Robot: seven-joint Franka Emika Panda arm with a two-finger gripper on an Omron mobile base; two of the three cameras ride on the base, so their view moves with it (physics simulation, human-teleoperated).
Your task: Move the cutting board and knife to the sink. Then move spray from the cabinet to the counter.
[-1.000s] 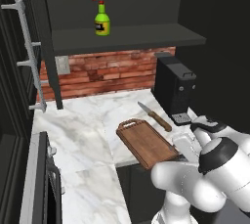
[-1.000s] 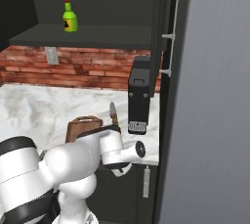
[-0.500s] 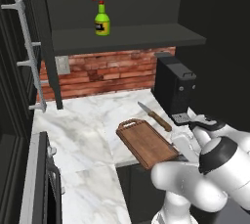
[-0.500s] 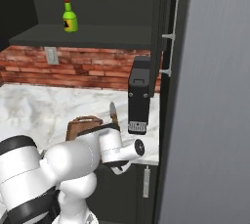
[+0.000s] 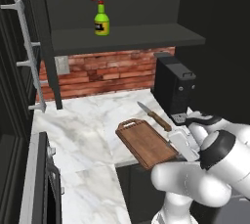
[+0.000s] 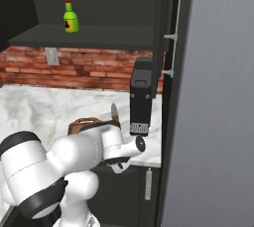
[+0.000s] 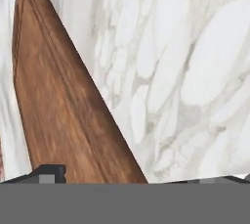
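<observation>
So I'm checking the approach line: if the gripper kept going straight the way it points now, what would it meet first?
Most likely the cutting board, which runs right up to the open gripper in the hand view, with bare counter beside it. Depth is unclear, so it might land on the marble at the board's edge instead.

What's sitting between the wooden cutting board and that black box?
The knife lies on the counter between the cutting board and the black box, clearest in the left base view.

The robot's white hand [image 5: 181, 145], at the lower right of the left base view, has shifted a touch further left toward the cutting board [image 5: 145, 142]; its dark wrist has drifted left too
</observation>
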